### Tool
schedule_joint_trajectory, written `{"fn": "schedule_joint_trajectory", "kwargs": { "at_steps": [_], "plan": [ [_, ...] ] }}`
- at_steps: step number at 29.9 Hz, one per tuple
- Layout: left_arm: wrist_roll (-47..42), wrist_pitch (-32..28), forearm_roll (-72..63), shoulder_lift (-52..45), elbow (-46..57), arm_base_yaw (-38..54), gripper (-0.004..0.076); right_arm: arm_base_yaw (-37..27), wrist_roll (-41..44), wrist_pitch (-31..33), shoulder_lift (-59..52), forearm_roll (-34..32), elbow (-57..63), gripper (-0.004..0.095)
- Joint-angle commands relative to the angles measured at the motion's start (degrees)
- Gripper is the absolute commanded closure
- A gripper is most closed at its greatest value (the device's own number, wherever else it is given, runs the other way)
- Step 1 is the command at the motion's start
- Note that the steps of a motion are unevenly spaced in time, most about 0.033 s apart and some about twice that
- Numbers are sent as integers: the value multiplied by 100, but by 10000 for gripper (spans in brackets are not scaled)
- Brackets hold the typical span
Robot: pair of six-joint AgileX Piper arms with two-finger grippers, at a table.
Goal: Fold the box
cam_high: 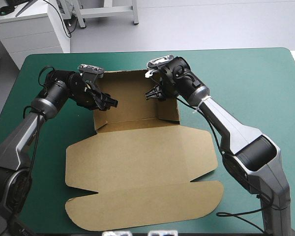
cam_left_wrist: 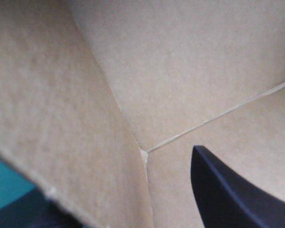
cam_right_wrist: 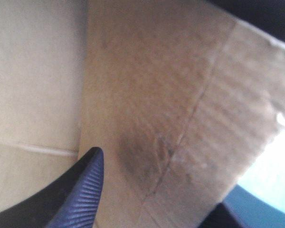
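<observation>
Flat box (cam_high: 137,162) lid — high view only

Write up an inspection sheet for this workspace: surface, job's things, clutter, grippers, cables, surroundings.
Surface: table with its teal-green cover, nothing on it around the board.
Job's things: box, brown; far part has walls raised as a tray, lid panel lies flat toward the near edge.
Clutter: nothing seen.
Grippers: left gripper at the tray's left wall; right gripper at its right wall.
Cables: the robot's own, and a black one by the white cabinet.
Surroundings: white cabinet beyond the table's far left corner.
</observation>
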Motion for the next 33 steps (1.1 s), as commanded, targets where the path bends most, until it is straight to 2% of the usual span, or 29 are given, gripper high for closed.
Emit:
{"fn": "schedule_joint_trajectory", "kwargs": {
  "at_steps": [1, 5, 8, 12, 14, 15, 18, 21, 25, 29, 33],
  "plan": [
    [14, -709, -259, -269, -213, -39, 293, 29, -20, -630, -224, 95, -189, 426],
    [14, -1166, -159, -143, -213, -39, 300, -7, -20, -988, -119, 112, -189, 429],
    [14, -1221, -12, 55, -213, -39, 335, -109, -20, -936, -23, 142, -203, 499],
    [14, -1138, 6, 268, -213, -39, 437, -300, -9, -893, 29, 352, -202, 724],
    [14, -1138, -6, 315, -213, -39, 524, -378, -30, -893, 29, 532, -202, 880],
    [14, -1138, -6, 326, -213, -39, 575, -403, -61, -890, 29, 573, -202, 927],
    [55, -1152, -6, 289, -213, -39, 724, -431, -238, -783, -12, 629, -214, 922],
    [81, -1033, -4, 194, -226, -39, 731, -431, -324, -525, -80, 646, -309, 922],
    [146, -452, -4, 116, -422, -39, 731, -421, -351, 305, -152, 632, -839, 922],
    [146, 364, -4, 37, -702, -39, 731, -421, -389, 322, -309, 1318, -1169, 921],
    [146, 915, -48, -86, -728, -49, 731, -421, -389, 333, -407, 1859, -1033, 921]
  ]
}}
